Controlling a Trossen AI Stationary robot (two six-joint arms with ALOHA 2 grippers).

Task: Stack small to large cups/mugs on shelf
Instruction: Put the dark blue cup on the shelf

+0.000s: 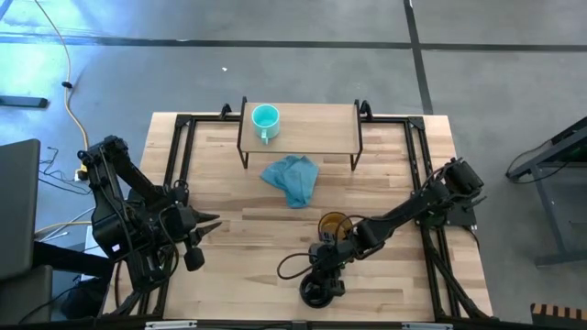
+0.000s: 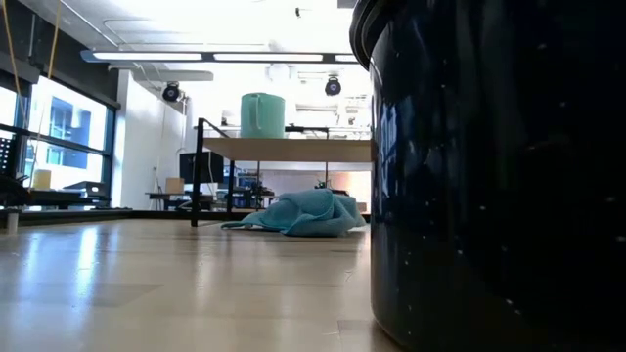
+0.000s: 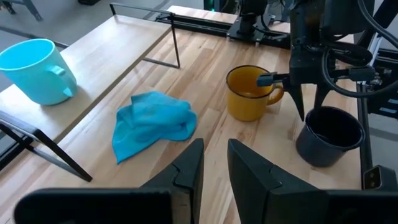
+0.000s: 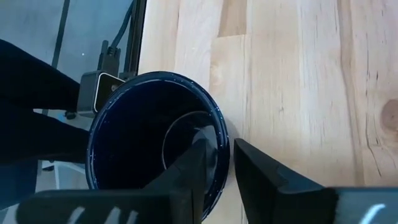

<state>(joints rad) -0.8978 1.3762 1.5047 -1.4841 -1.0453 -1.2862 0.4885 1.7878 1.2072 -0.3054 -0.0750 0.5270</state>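
At the bench's near edge, the right tool (image 4: 216, 163) straddled the black mug's (image 4: 155, 134) rim, narrowly parted, one finger inside, not yet pinching. A firm rim pinch and vertical lift should clear the yellow mug (image 1: 334, 224) just beside it. The teal mug (image 1: 264, 118) stood on the shelf (image 1: 316, 128); the left tool (image 3: 214, 163) waited, slightly parted.

grey floor (image 1: 275, 64), ceiling strip lights (image 2: 215, 56)

small mug (image 1: 264, 118) on shelf (image 1: 312, 128); cloth (image 1: 292, 178) before shelf.
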